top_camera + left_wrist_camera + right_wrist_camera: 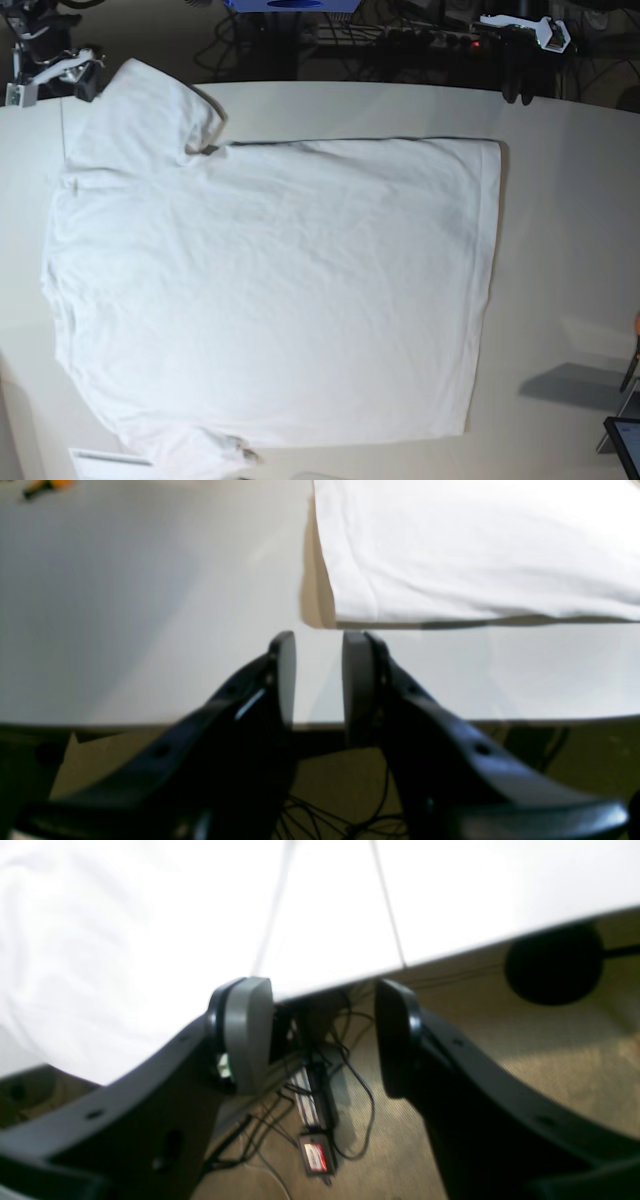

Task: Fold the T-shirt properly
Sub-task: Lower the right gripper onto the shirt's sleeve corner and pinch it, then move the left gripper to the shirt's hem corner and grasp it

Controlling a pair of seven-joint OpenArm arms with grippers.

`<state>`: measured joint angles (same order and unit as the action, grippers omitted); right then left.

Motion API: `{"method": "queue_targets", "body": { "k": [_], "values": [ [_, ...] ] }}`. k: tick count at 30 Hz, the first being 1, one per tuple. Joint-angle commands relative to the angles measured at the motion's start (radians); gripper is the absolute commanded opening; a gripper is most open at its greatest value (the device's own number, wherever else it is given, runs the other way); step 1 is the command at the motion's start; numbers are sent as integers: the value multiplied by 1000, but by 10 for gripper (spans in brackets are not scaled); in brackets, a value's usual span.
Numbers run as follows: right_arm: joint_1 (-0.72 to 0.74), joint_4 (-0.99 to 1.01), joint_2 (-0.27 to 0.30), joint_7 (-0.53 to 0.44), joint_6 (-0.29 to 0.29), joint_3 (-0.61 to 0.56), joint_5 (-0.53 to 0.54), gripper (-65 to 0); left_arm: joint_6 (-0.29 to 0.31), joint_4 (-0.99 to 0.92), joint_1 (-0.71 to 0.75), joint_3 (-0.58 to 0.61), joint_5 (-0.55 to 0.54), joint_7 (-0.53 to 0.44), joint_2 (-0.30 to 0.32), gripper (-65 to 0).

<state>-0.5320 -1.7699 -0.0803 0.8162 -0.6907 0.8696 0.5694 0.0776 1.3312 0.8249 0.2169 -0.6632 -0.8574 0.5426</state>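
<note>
The white T-shirt (270, 290) lies spread flat on the white table (570, 200), neck to the left and hem to the right, with one sleeve (150, 100) at the far left. My left gripper (318, 645) hovers over the table's edge, just short of a hem corner of the shirt (450, 555). Its jaws stand a little apart and hold nothing. In the base view it is at the far right edge (518, 88). My right gripper (320, 1035) is partly open and empty beyond the table edge, with shirt cloth (100, 940) at its left. In the base view it is by the sleeve (88, 82).
Cables and a power strip (315, 1120) lie on the carpet below the table edge (500, 940). A small orange object (47, 486) sits far off on the table. A dark device (622, 440) stands at the base view's lower right. A blue box (290, 5) stands behind the table.
</note>
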Motion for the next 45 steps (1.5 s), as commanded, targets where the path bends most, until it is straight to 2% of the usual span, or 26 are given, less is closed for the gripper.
{"method": "queue_targets", "body": {
  "k": [1,9,12,16,26,30,34,41,45],
  "values": [
    [2,-17,10,-1,-7,6,19,-332,-3,8,6,-4,-5,-21,14,-484],
    [43,-17,10,125,-7,10,27,-316,-3,4,0,-6,-5,-4,10,-484],
    [59,-3,10,170,-7,12,103,-292,-3,3,0,-6,-5,-4,7,-484],
    [74,46,34,225,-7,12,179,-292,-3,3,0,-9,-5,-4,-2,-484],
    [68,147,35,231,-7,3,183,-293,-3,-74,-43,-3,-5,-1,-13,-484],
    [68,144,29,295,-7,3,185,-296,-3,-77,-55,-3,-5,-1,-13,-484],
    [69,144,29,320,-7,0,185,-297,-3,-49,-66,-4,-7,-1,-13,-484],
    [48,144,29,322,-7,-99,185,-299,-3,3,-100,8,-154,0,-11,-484],
    [46,152,29,322,-7,-112,185,-309,-3,9,-123,77,-169,0,9,-484]
  ]
}}
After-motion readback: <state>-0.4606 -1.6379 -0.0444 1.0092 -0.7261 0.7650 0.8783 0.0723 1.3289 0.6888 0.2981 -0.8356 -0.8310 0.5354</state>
